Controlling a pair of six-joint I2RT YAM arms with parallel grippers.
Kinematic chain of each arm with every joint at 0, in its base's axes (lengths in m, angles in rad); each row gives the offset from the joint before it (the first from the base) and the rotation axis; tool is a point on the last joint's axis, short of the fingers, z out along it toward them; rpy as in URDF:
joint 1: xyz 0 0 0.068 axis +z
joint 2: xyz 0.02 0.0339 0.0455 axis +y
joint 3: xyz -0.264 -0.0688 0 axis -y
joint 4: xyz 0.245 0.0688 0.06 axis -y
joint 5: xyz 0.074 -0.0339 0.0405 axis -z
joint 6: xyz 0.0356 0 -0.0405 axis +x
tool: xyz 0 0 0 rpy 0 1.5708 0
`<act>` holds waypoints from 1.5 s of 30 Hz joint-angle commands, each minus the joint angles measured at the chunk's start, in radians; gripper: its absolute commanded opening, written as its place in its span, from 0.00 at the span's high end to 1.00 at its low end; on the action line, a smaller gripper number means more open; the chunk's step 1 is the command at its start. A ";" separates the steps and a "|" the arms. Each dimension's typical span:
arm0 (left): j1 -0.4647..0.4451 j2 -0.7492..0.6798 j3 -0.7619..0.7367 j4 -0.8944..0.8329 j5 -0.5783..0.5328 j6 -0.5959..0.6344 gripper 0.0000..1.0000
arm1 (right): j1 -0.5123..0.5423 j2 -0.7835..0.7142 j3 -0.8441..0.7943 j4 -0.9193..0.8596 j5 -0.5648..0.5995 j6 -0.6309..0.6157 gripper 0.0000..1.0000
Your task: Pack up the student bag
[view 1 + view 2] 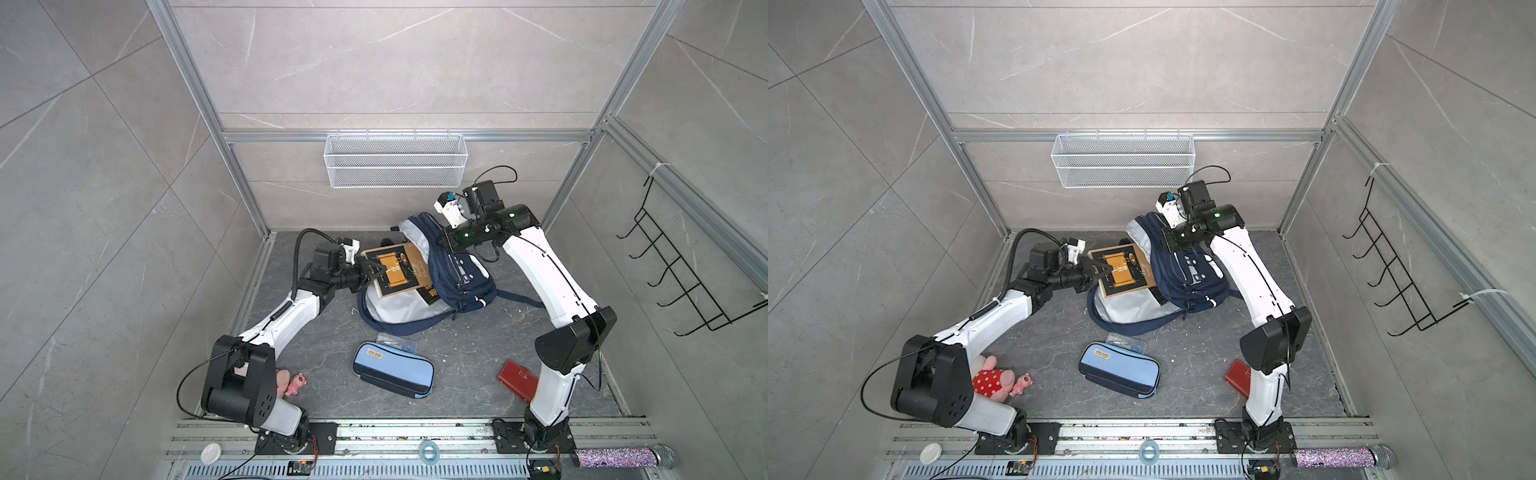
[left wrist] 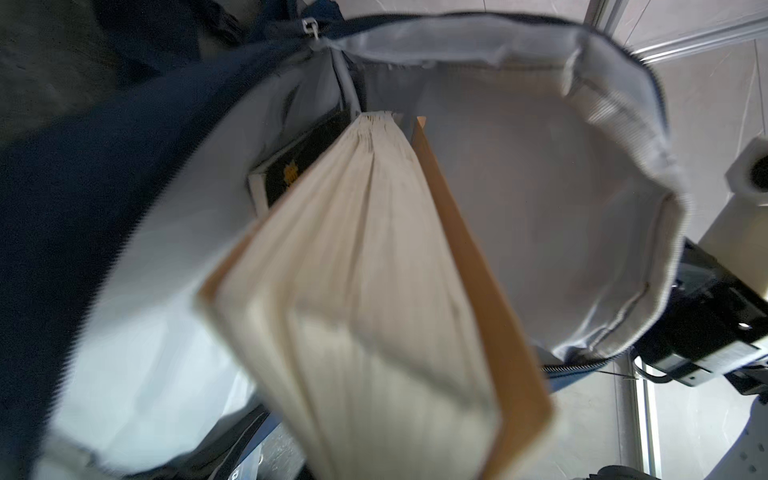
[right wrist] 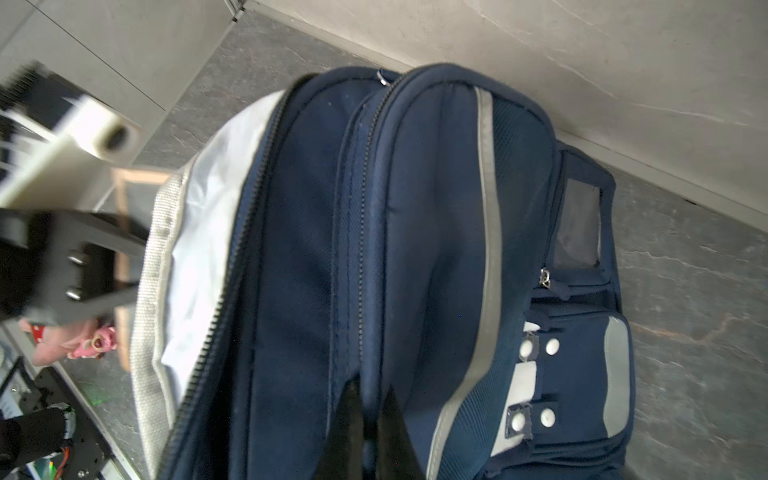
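Navy fabric of the student bag lay crumpled at the back of the grey floor in both top views, its main compartment gaping toward the left arm. There the left gripper was clamped on the edge of a brown book, whose far end sat in the bag's mouth. The right gripper met the bag's upper edge. A light-blue pencil case lay apart, nearer the arm bases.

In the left wrist view the brown book pointed its page edges into the pale lining, beside a dark book inside.

In the right wrist view the right gripper had its jaws pinched tight on a navy seam of the student bag.
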 commanded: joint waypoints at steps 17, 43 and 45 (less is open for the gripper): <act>-0.237 0.469 0.171 0.606 -0.317 -0.298 1.00 | 0.006 -0.032 0.052 0.178 -0.088 0.157 1.00; -0.295 0.596 0.395 0.170 -0.435 -0.234 0.85 | 0.007 -0.077 -0.088 0.325 -0.087 0.263 1.00; -0.295 0.584 0.405 0.127 -0.439 -0.203 0.67 | 0.006 -0.079 -0.088 0.327 -0.083 0.263 1.00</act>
